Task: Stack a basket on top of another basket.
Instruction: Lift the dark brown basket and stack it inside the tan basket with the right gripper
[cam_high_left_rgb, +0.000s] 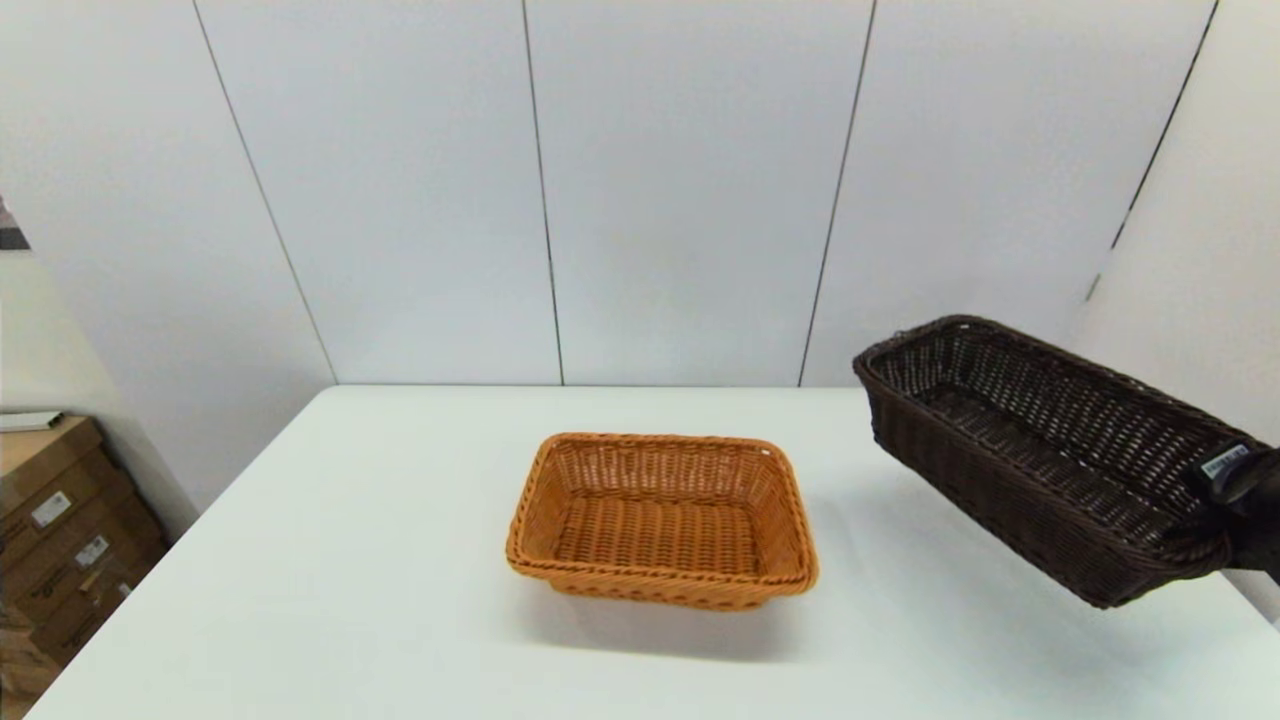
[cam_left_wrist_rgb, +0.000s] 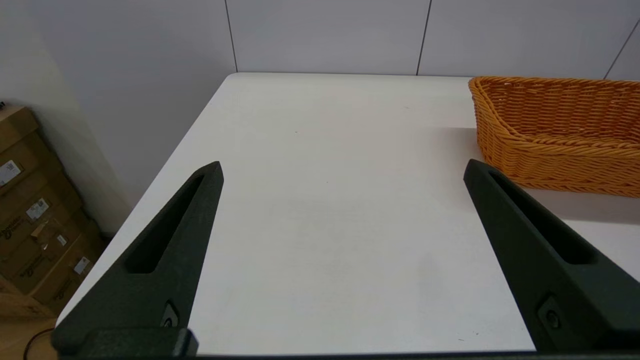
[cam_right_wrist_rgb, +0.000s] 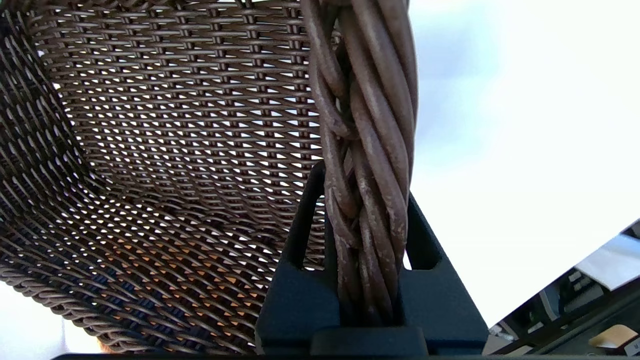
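Note:
The dark brown woven basket (cam_high_left_rgb: 1040, 455) hangs tilted in the air above the table's right side, to the right of the orange-tan basket. My right gripper (cam_high_left_rgb: 1225, 500) is shut on the near end of its rolled rim; in the right wrist view the gripper (cam_right_wrist_rgb: 367, 200) pinches the braided rim (cam_right_wrist_rgb: 370, 125) of the dark basket (cam_right_wrist_rgb: 165, 150). The orange-tan woven basket (cam_high_left_rgb: 662, 520) rests upright and empty at the table's middle. My left gripper (cam_left_wrist_rgb: 342, 172) stands open over bare table, left of the orange-tan basket (cam_left_wrist_rgb: 560, 130), holding nothing.
The white table (cam_high_left_rgb: 350, 560) ends at a pale panelled wall behind. Cardboard boxes (cam_high_left_rgb: 60, 520) are stacked on the floor beyond the table's left edge. The table's left edge (cam_left_wrist_rgb: 165, 165) runs close by my left gripper.

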